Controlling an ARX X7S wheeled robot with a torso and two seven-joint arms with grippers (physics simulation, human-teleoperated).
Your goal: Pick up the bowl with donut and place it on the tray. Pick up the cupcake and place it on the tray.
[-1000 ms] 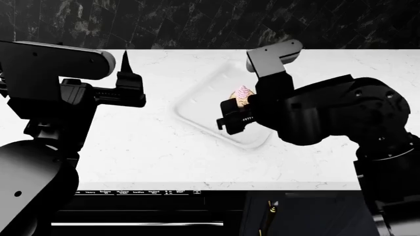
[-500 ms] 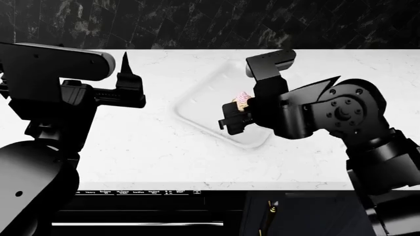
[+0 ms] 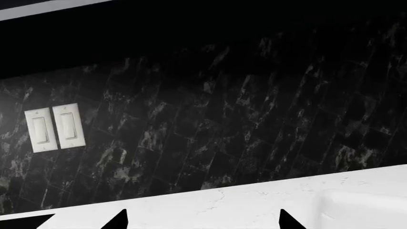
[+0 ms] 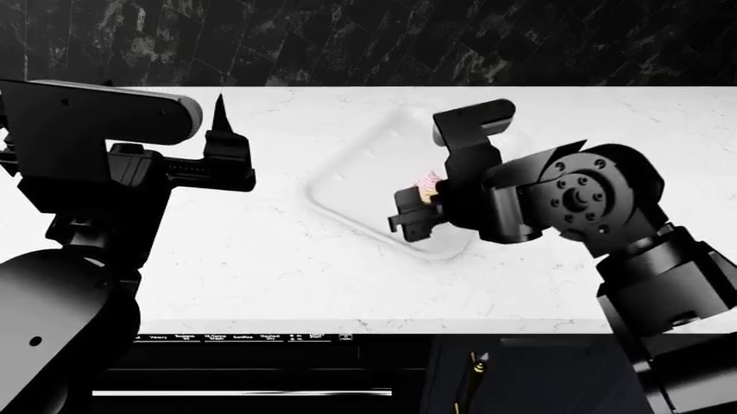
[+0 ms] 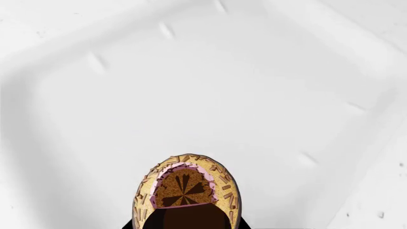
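The cupcake [image 4: 429, 184] was pinched in the right gripper [image 4: 420, 203], held above the tray [image 4: 345, 185] on the white counter [image 4: 265, 276]. The left gripper [image 4: 219, 142] hung spread, apart from the tray, clasping nothing.

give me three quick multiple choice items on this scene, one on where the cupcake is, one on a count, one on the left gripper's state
1. Where is the cupcake?
A. on the counter by the left gripper
B. in the right gripper, over the tray
C. on the floor

2. How many wall switches show in the left wrist view?
A. two
B. four
C. none

3. The left gripper is
A. shut on the cupcake
B. shut on the tray
C. open, holding nothing

Answers: 1 B, the cupcake sits between the right fingers above the tray. 2 A, two white rockers stand side by side. 3 C, its fingertips stand apart with only wall and counter between.
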